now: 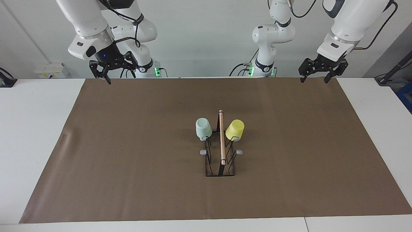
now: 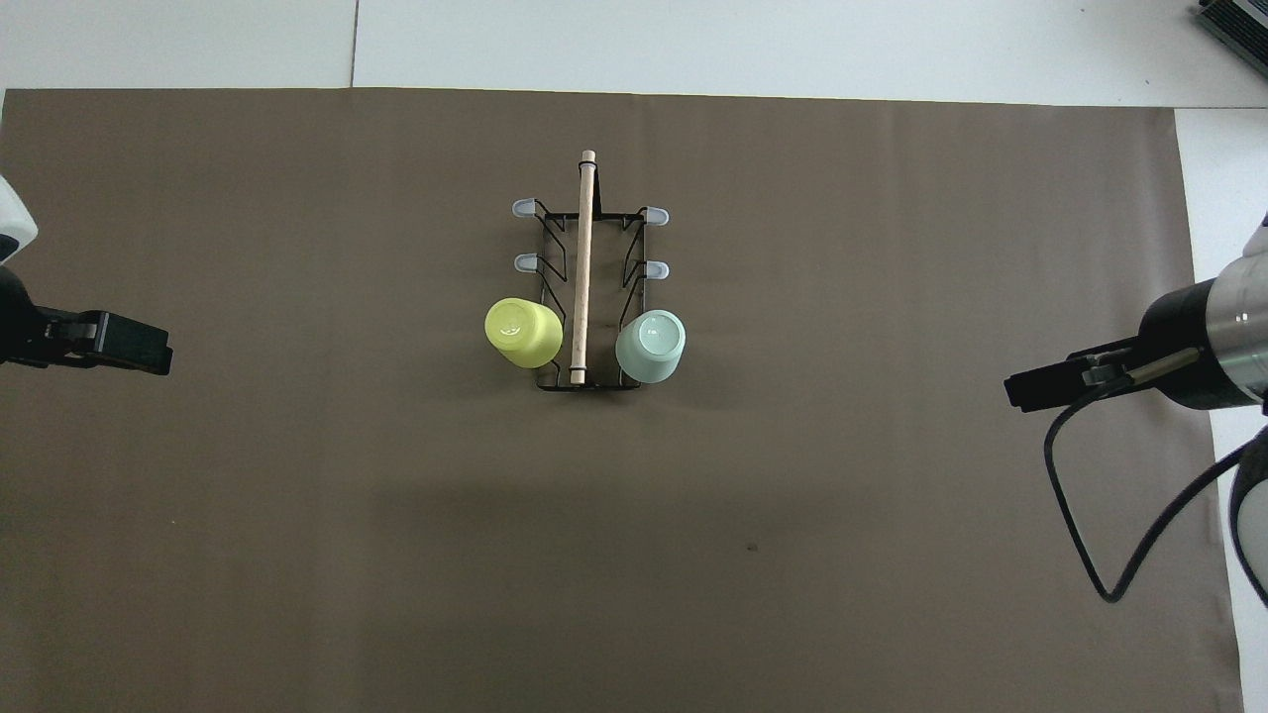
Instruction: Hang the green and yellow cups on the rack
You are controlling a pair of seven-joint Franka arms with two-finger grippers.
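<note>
cups both hang mouth-down on the rack [image 1: 220, 151] mid-bench, green cup [image 1: 203, 128] and yellow cup [image 1: 235, 129] on its robot-end prongs, so hanging looks done; left gripper [image 1: 316, 74] and right gripper [image 1: 112, 71], fingers open and empty, need only park.

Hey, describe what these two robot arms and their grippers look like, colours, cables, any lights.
Both arms are glossy white with dark joint bands. The left gripper and the right gripper are black, skeletal two-finger linkages. A black cable loops along each forearm. A small blue light glows above the right gripper, and green lights show at the arm bases.
</note>
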